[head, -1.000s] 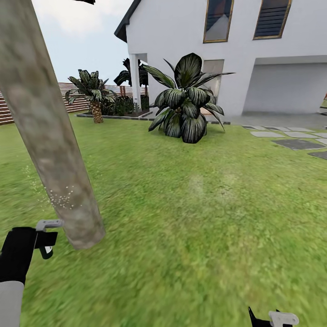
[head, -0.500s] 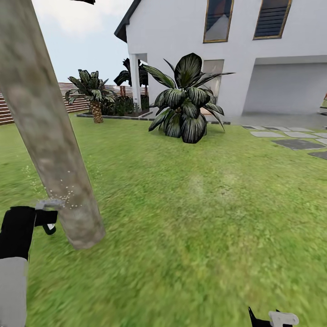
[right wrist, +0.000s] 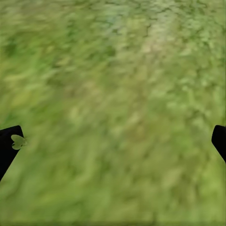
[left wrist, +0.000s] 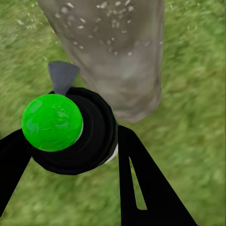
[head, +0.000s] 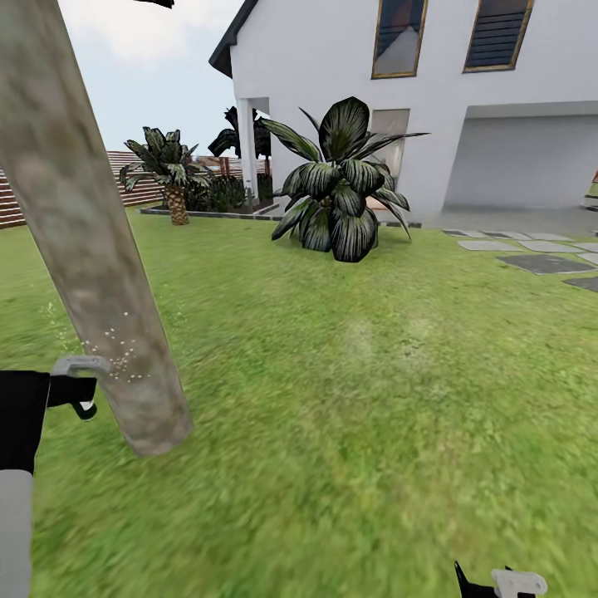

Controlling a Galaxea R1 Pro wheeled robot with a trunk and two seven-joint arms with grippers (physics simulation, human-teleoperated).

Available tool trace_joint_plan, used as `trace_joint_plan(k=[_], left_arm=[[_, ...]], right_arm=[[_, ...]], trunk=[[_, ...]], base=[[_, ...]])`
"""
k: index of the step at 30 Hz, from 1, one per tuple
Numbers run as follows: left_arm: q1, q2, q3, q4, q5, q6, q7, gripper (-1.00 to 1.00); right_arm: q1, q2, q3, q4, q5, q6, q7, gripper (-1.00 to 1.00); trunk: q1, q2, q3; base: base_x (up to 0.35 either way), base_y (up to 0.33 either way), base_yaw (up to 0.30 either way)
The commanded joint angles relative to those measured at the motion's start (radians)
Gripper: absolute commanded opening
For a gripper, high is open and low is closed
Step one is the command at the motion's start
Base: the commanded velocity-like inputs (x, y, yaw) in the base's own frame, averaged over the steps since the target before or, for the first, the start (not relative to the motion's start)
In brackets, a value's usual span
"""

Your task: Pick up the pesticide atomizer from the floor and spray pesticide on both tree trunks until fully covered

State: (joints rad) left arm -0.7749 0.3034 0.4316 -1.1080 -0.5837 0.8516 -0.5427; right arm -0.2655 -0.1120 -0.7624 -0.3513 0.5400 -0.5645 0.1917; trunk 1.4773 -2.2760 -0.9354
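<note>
A thick grey-beige tree trunk [head: 91, 241] leans across the left of the head view, its foot planted in the grass lawn [head: 357, 399], which runs open and unbroken to the right as far as the grey paving slabs [head: 544, 263] and back to a broad-leaved dark plant [head: 340, 187] before the white house [head: 415, 91]. A brown slat fence [head: 124, 170] closes the far left edge, with a small palm [head: 166, 178] in front of it.

The left gripper [left wrist: 70, 141] is clamped on the pesticide atomizer [left wrist: 70, 129], a black body with a bright green cap, held just beside the trunk low down; its grey nozzle [head: 79, 365] points at the bark, nearly touching. White specks of pesticide [head: 120, 353] dot the trunk at nozzle height (the left wrist view shows them [left wrist: 106, 21] scattered over the bark above the nozzle).

The right gripper [right wrist: 113, 141] hangs over bare grass at the bottom right, well apart from the tree, fingers spread wide.

Against the picture a second ago, the atomizer stands higher against the trunk, and the specks sit higher on the bark.
</note>
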Motion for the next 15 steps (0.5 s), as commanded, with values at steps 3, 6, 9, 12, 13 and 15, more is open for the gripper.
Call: trace_joint_plan(k=[3, 6, 9, 12, 13, 15], left_arm=[[0.009, -0.004, -0.009, -0.037, -0.002, 0.001, -0.001, -1.00], [0.008, -0.009, -0.011, -0.051, -0.002, 0.003, -0.002, -1.00], [0.007, -0.010, -0.011, -0.053, -0.002, 0.004, -0.002, -1.00], [0.006, -0.010, -0.011, -0.053, -0.001, 0.004, -0.002, -1.00], [0.003, -0.011, -0.011, -0.054, 0.000, 0.004, -0.002, -1.00], [-0.001, -0.015, -0.038, -0.063, 0.001, 0.006, -0.003, -1.00]], right_arm=[[0.000, 0.000, 0.000, 0.000, 0.000, 0.000, 0.000, 1.00], [0.000, 0.000, 0.000, 0.000, 0.000, 0.000, 0.000, 1.00], [0.000, 0.000, 0.000, 0.000, 0.000, 0.000, 0.000, 1.00], [0.000, 0.000, 0.000, 0.000, 0.000, 0.000, 0.000, 1.00], [0.000, 0.000, 0.000, 0.000, 0.000, 0.000, 0.000, 1.00], [0.000, 0.000, 0.000, 0.000, 0.000, 0.000, 0.001, 1.00]], trunk=[[0.000, 0.000, 0.000], [0.000, 0.000, 0.000], [0.000, 0.000, 0.000], [0.000, 0.000, 0.000], [0.000, 0.000, 0.000], [0.000, 0.000, 0.000]], base=[[-0.010, 0.000, 0.000], [-0.212, 0.000, 0.000], [-0.060, 0.000, 0.000], [-0.008, 0.000, 0.000], [-0.002, 0.000, 0.000], [0.000, 0.000, 0.000]])
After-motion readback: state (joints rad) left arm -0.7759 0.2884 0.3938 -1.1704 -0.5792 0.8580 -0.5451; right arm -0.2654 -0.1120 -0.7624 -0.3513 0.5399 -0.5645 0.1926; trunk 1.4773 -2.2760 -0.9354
